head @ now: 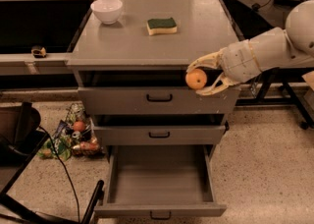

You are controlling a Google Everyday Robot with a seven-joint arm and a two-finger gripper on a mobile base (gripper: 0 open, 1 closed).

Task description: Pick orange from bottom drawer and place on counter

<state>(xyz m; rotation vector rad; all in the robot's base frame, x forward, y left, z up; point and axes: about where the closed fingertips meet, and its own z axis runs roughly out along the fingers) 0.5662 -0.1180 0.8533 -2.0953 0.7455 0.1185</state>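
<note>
My gripper (202, 77) comes in from the right and is shut on the orange (196, 78), a small bright-orange fruit. It holds the fruit in the air at the front right edge of the counter (132, 41), just below the top's level and in front of the top drawer. The bottom drawer (159, 176) is pulled fully open below, its flat grey floor bare.
A white bowl (107, 10) and a yellow-green sponge (162, 25) sit on the counter's back part. The two upper drawers stand slightly ajar. A colourful grocery heap (73, 137) and a black cable lie on the floor at the left.
</note>
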